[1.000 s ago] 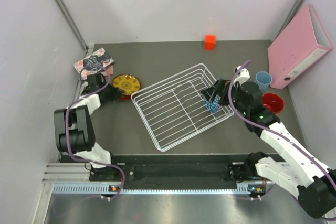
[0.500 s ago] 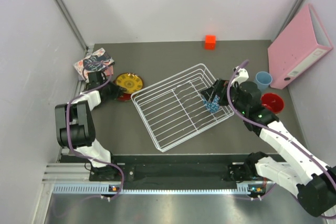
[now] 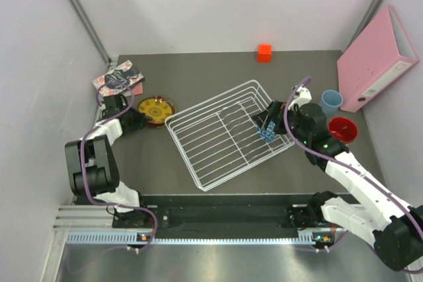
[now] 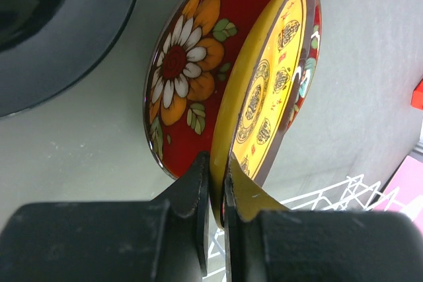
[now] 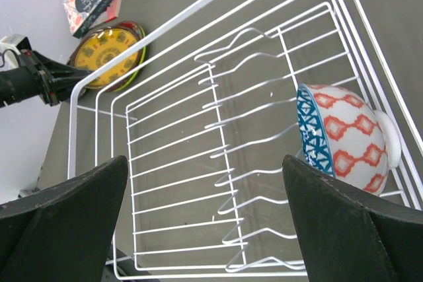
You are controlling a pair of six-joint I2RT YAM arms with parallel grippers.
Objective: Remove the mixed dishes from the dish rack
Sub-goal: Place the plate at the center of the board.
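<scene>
While L end effector [image 4: 215, 163] pinches yellow plate [image 4: 264, 90], rack [image 3: 221, 137] holds bowl [image 5: 347, 140], R end effector [image 5: 205, 163] wide.

**Half-seen plates, a bowl's partly hidden inside, a clipped rack**

Near the table's left edge, the left wrist view shows the yellow plate [image 4: 264, 97] covering about half of the red flowered plate [image 4: 182, 74]. The yellow plate's near rim vanishes between the dark, out-of-focus fingers [image 4: 188, 193] of the left gripper [image 4: 215, 163]. The black plate [image 4: 46, 24] is cut by the top and left edges. A red sliver [image 4: 418, 94] at the right edge is too little to name.

In the right wrist view the patterned bowl [image 5: 344, 140] lies on its side with its inside partly in view. The right side of the dish rack [image 5: 218, 130] runs off the picture.

From above, the right gripper [image 3: 266, 123] hides part of the bowl, and the pink binder [image 3: 377, 64] stops just short of the right edge.
</scene>
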